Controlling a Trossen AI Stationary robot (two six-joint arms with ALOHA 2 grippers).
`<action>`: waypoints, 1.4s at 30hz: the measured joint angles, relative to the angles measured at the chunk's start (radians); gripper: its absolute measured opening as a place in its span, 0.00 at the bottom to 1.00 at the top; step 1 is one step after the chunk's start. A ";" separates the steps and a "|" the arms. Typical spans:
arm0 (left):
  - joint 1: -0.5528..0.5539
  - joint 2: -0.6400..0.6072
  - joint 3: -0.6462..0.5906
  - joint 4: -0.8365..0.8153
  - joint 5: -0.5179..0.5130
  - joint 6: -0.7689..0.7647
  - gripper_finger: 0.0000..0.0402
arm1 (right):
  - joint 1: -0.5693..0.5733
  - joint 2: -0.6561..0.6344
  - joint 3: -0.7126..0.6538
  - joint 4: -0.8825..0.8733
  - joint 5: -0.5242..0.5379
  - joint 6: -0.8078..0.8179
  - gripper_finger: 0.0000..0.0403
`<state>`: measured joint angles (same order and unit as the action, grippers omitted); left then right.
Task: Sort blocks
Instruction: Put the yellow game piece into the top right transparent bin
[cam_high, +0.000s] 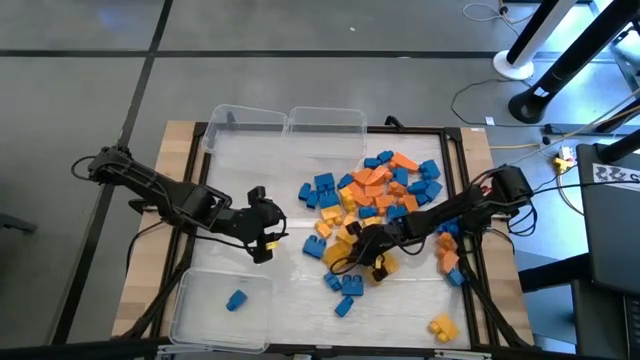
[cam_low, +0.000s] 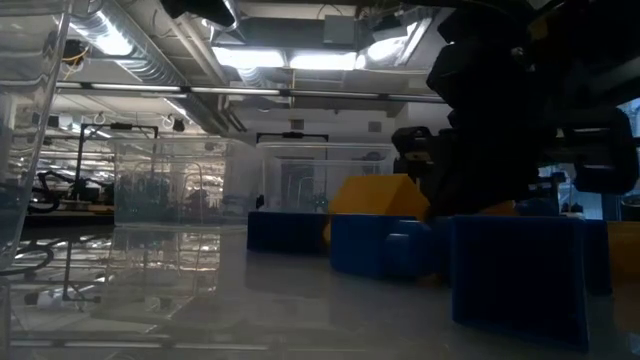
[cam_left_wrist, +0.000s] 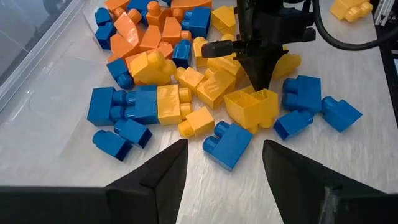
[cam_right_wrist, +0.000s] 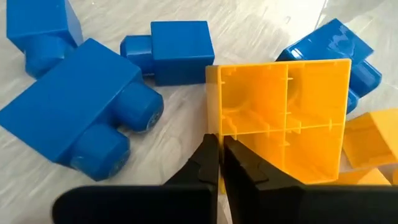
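The right gripper (cam_right_wrist: 217, 163) is pinching 1 wall of a yellow block (cam_right_wrist: 283, 118) lying on its side, hollow underside facing the wrist camera, at the near edge of the block pile (cam_high: 385, 205). The left gripper (cam_left_wrist: 224, 165) is hovering spread over the pale table (cam_high: 290, 215), with 1 blue block (cam_high: 236, 300) sitting in the near clear bin (cam_high: 190, 318).

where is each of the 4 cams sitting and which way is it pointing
High view: overhead, facing straight down; both arms, block pile, bins.
Low view: table height, looking level across; dark arm above blue blocks.
Left wrist view: on the left arm, facing the pile; left gripper with jaws open.
Right wrist view: on the right arm; right gripper shut on the yellow block.
Shared: both wrist views show that yellow block.
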<state>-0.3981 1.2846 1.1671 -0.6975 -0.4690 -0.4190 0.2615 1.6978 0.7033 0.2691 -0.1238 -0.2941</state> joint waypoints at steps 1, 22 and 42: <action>0.000 0.000 0.000 0.000 0.000 0.000 0.49 | 0.000 0.000 0.010 -0.008 0.000 -0.008 0.03; 0.010 0.157 0.000 0.010 -0.008 0.000 0.49 | 0.000 -0.046 0.602 -0.895 0.388 -0.441 0.01; 0.015 0.335 0.000 0.044 -0.011 0.065 0.49 | -0.509 -0.032 0.803 -1.032 0.506 -0.859 0.01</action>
<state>-0.3832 1.6200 1.1671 -0.6534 -0.4797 -0.3539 -0.2477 1.6659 1.5059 -0.7629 0.3822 -1.1530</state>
